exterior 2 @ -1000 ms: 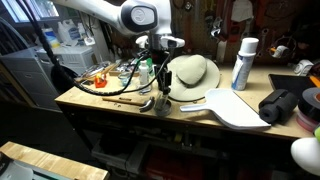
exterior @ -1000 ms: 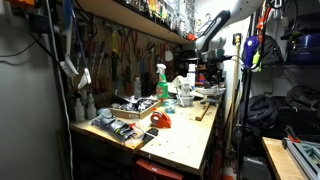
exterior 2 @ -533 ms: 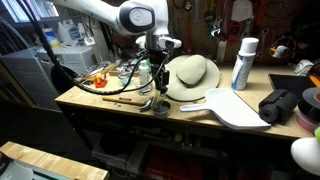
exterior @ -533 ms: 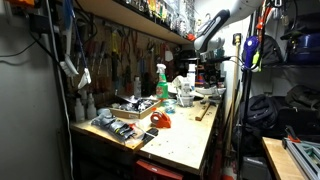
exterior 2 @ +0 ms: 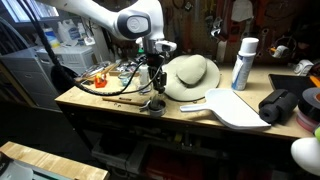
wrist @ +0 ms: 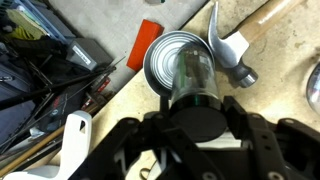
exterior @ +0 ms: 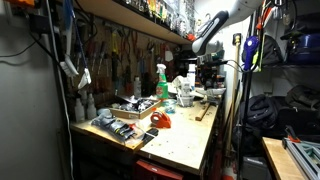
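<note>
My gripper (wrist: 191, 108) is shut on a clear greenish bottle (wrist: 190, 72) with a black cap and holds it upright. Directly below it stands an open silver metal can (wrist: 162, 58) on the wooden workbench (wrist: 250, 110). In an exterior view the gripper (exterior 2: 154, 78) hangs just above the metal can (exterior 2: 155, 104) near the bench's front edge, beside a straw hat (exterior 2: 192, 72). In an exterior view the gripper (exterior: 205, 68) is over the far end of the bench.
A hammer (wrist: 231, 48) lies right of the can and a flat orange piece (wrist: 143, 44) left of it. Cables and tools (wrist: 40, 75) crowd the left side. A white spray can (exterior 2: 243, 62), white dustpan (exterior 2: 236, 108) and black bundle (exterior 2: 281, 105) lie on the bench.
My gripper has moved a little to the left with the bottle, ending over the metal can. The can has moved a little to the left; the hat and tools have not moved.
</note>
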Available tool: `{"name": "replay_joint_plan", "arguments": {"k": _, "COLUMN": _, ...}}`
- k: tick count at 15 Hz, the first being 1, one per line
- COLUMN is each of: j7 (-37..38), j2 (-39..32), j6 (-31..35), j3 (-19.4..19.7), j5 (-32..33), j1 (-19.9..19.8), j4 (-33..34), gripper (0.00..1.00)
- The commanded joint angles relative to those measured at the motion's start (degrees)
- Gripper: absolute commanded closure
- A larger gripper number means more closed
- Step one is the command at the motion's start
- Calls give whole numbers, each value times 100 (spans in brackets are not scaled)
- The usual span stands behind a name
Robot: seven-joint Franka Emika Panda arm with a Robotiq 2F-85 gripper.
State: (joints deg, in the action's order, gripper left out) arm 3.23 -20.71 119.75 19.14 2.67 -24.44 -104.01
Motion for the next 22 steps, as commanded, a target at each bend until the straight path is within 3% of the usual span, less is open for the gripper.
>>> {"name": "replay_joint_plan", "arguments": {"k": 1, "j7": -125, "j2": 217, "j6": 968, "j3": -101, "j5": -441, "j1": -21, "j4": -444, "gripper": 69}}
{"name": "replay_joint_plan", "arguments": {"k": 4, "j7": -229, "j2": 294, "j6": 1664, "j3": -178, "j5": -839, "j1": -33, "j4": -553, "gripper": 69}}
{"name": "replay_joint_plan", "arguments": {"k": 7, "j7": -24, "j2": 243, "j6": 2005, "j3": 38, "j5": -245, "j1": 167, "j4": -615, "gripper": 69}}
{"name": "replay_joint_plan", "arguments": {"k": 10, "j7": 39, "j2": 313, "j6": 1991, "j3": 235, "j5": 396, "j1": 281, "j4": -704, "gripper": 69}}
{"name": "replay_joint_plan", "arguments": {"k": 17, "j7": 227, "j2": 392, "j6": 1789, "j3": 426, "j5": 1112, "j1": 392, "j4": -742, "gripper": 69}}
{"name": "replay_joint_plan", "arguments": {"k": 22, "j7": -269, "j2": 559, "j6": 1371, "j3": 256, "j5": 901, "j1": 271, "j4": -851, "gripper": 69}}
